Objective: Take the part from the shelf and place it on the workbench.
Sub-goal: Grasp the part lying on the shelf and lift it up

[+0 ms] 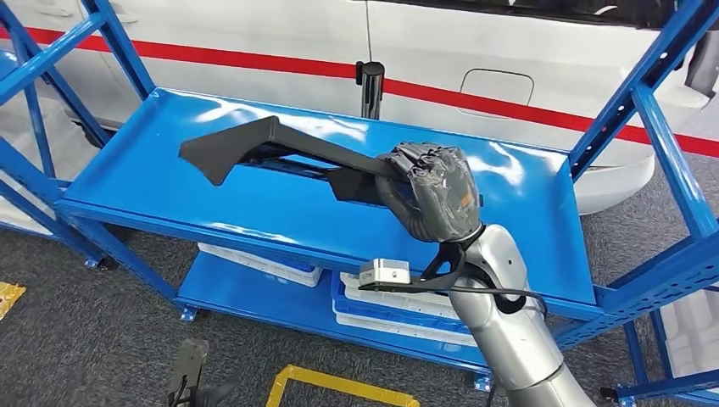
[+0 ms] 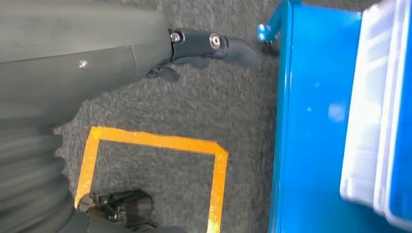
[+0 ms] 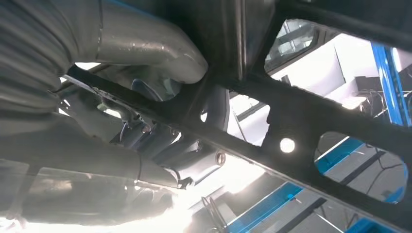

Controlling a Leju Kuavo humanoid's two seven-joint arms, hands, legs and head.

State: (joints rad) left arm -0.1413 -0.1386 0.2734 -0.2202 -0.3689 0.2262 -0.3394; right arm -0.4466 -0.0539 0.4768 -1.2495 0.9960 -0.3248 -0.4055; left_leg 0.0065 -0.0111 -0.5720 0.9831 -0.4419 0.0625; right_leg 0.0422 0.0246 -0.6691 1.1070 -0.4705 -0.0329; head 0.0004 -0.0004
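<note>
Over the blue shelf (image 1: 254,203), the right hand (image 1: 432,191) grips one end of the long black part (image 1: 271,146), which is held just above the shelf surface. Left hand (image 2: 204,48) hangs over grey carpet (image 2: 194,107), its fingers apart around nothing.

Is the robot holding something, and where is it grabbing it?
Yes. The right hand grips the long black part at its end nearest the robot, above the blue shelf.
</note>
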